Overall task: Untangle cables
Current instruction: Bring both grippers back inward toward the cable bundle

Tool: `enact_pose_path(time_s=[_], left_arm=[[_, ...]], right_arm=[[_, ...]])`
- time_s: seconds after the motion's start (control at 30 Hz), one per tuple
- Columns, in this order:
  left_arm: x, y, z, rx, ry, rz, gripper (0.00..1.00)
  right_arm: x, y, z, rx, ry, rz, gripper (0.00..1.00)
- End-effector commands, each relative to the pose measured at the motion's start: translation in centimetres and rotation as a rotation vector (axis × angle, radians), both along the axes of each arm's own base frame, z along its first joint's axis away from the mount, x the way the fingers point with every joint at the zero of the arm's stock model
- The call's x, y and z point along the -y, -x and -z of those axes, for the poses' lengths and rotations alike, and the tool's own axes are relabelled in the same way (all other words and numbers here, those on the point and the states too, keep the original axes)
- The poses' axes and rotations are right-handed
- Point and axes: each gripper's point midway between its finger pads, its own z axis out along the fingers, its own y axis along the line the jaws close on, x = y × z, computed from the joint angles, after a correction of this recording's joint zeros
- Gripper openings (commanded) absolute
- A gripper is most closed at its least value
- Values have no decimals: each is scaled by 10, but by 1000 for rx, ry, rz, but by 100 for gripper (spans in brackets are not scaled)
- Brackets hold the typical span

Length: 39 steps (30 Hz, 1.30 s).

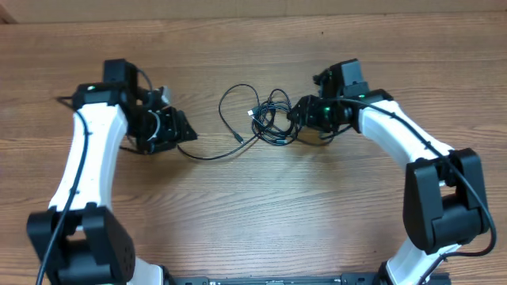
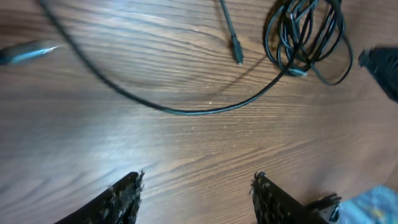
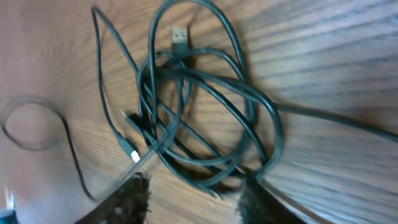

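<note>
Right gripper (image 3: 194, 186) sat half-open astride the right edge of the knotted cables (image 1: 273, 119), clamping nothing yet; left gripper (image 2: 196, 186) gaped empty, well left of the knot, one loose tail trailing toward it.

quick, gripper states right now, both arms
left gripper: open, nothing between its fingers.
right gripper: open, tips astride the tangled cables, no clamp on them visible.

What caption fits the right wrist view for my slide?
Open right hand above knotted black cables, USB plug at top, on a wood table.
</note>
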Motion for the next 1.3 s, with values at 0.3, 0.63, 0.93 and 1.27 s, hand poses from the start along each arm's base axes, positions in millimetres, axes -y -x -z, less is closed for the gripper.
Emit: enact_pose_path(time_s=[0.3,0.63,0.93,1.27], left_arm=[[29,-24,31,29,-12,127,66],[29,-24,48,-6,-12,146,73],[29,-26,48,3,-13,148,73],[30,-30,48,20,-13,148,67]], right_arm=[[-24,-27,-9,-16,17,459,37],[-40,-40,2,9,-18,520,39],[-60,-37,51,-40,-6,474,45],[-65,-46,75,-26,-17,470,53]])
